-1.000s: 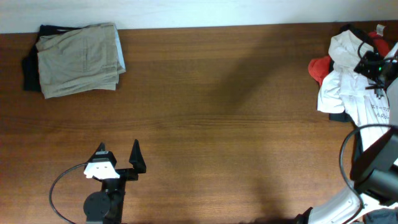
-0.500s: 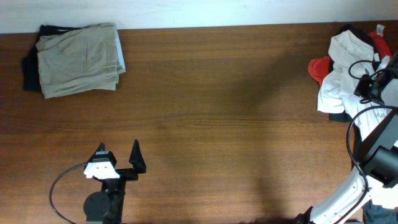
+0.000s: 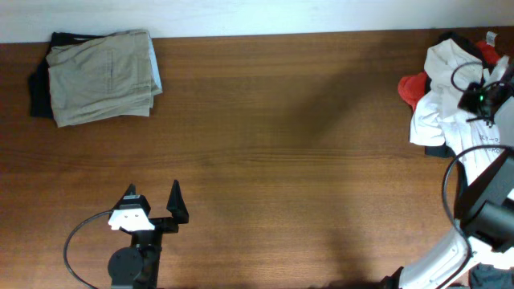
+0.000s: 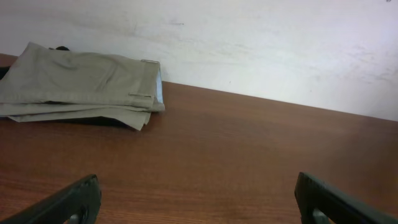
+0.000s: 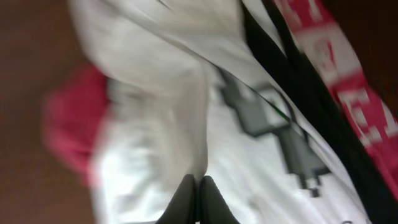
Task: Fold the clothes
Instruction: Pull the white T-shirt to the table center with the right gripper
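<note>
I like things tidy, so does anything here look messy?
Yes: far right, the white T-shirt lies crumpled over a red garment and a black garment, unlike the neatly folded khaki garment far left.

Left gripper rests with jaws wide apart; right gripper is pinched closed.

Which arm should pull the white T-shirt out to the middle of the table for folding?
Right. The right gripper is over the white T-shirt, its fingers closed at a fold of it. The left gripper sits open at the near left of the table, far from the shirt.
</note>
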`<state>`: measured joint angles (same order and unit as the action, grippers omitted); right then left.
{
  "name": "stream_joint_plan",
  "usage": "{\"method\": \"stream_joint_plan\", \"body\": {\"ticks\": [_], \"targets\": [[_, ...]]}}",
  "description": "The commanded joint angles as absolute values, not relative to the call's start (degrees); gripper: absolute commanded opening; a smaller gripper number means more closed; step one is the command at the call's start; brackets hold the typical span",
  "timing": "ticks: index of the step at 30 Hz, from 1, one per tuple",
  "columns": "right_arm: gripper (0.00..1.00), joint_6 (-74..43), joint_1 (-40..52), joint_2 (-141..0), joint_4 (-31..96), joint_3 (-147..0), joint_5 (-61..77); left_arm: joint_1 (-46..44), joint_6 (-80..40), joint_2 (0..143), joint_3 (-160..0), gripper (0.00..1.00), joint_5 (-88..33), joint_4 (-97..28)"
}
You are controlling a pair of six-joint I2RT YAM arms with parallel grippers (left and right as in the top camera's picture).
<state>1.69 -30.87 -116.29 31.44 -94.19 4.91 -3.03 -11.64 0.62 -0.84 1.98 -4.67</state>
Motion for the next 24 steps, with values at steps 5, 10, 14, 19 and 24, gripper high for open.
{"method": "stream_joint_plan", "body": {"ticks": [5, 10, 14, 19, 24], "targets": [[0.04, -6.59, -6.57, -108.71, 30.46, -95.88, 19.18, -3.22, -11.94, 0.34, -0.51, 0.99, 2.37, -4.6], [0.04, -16.1, 21.78, -109.03, 23.73, -95.88, 19.31, -3.22, -11.94, 0.34, -0.51, 0.99, 2.37, -4.6], [0.05, -20.47, 37.39, -109.21, 21.47, -95.88, 15.53, -3.22, -11.94, 0.34, -0.51, 0.99, 2.37, -4.6], [0.99, -20.43, 38.46, -108.77, 22.7, -96.18, 13.5, -3.22, -11.94, 0.34, -0.51, 0.99, 2.37, -4.6], [0.99, -19.84, 27.86, -100.12, 39.81, -100.44, 9.89, -3.22, -11.94, 0.34, -0.51, 0.99, 2.39, -4.6]]}}
